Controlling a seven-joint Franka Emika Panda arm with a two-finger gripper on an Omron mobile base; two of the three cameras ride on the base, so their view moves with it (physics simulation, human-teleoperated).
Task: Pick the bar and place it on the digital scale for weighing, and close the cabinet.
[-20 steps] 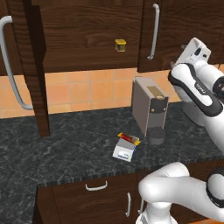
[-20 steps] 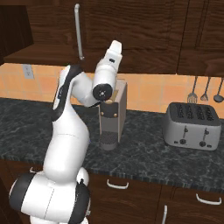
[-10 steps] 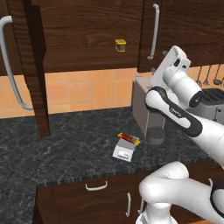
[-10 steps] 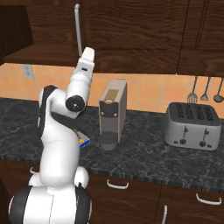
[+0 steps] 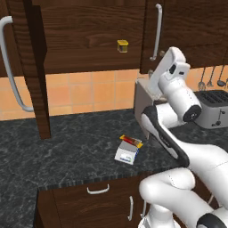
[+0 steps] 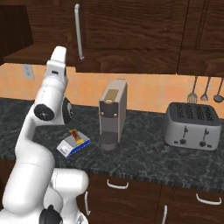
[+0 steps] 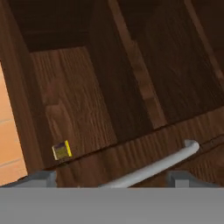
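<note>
Dark brown wood is making up the cabinet (image 5: pixel 89 40), and its left door (image 5: pixel 33 67) is standing swung out over the black speckled counter (image 5: pixel 67 151), its curved silver handle (image 5: pixel 11 67) facing the left base camera. The bar (image 5: pixel 131 141), red-brown with yellow ends, is lying on the grey plate of the digital scale (image 5: pixel 126 152), at about 8 o'clock from the grey coffee machine (image 6: pixel 113 114) in the right base view. A grey toaster (image 6: pixel 191 126) is sitting at 3 o'clock from that machine. A small yellow jar (image 5: pixel 122 45) is resting inside the cabinet. The gripper (image 7: pixel 109 177) is standing released, its fingertips (image 7: pixel 41 178) spread wide with nothing between them, and is pointing up at the cabinet's interior; in the hand view a silver bar handle (image 7: pixel 157 164) is running across just above the fingertips, with the jar at about 10 o'clock from the gripper.
</note>
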